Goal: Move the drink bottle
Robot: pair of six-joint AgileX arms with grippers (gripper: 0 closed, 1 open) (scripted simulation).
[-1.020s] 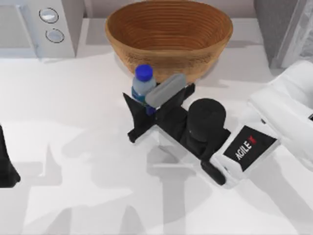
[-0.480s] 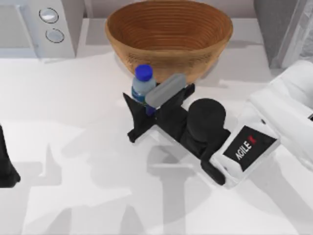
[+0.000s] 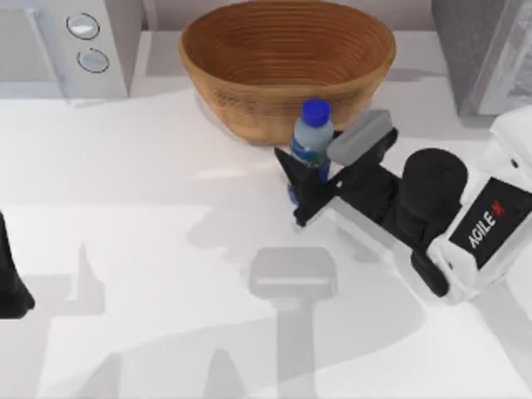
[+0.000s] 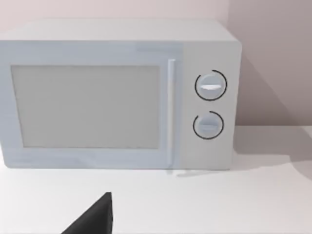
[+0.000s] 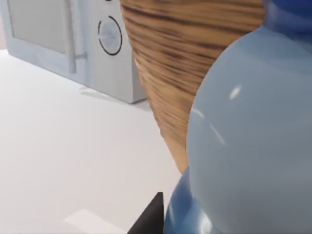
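Bottle (image 3: 313,141): upright in the upper middle of the top view, right of centre, blue cap up, just in front of the basket's near right rim; in the right wrist view (image 5: 248,141) its clear body sits very close, the basket behind it.
Right gripper (image 3: 320,170): clenched on the bottle, one dark finger on each side of the label, the arm reaching in from the right edge of the top view.
Left gripper (image 3: 10,283): parked at the left edge of the top view, lower half; whether its jaws are parted I cannot tell.
Basket (image 3: 287,66): woven, round, top centre of the top view.
Microwave (image 3: 71,46): upper left corner of the top view; door and two dials face the left wrist view (image 4: 117,95).
Table (image 3: 150,332): white, shadows across it.
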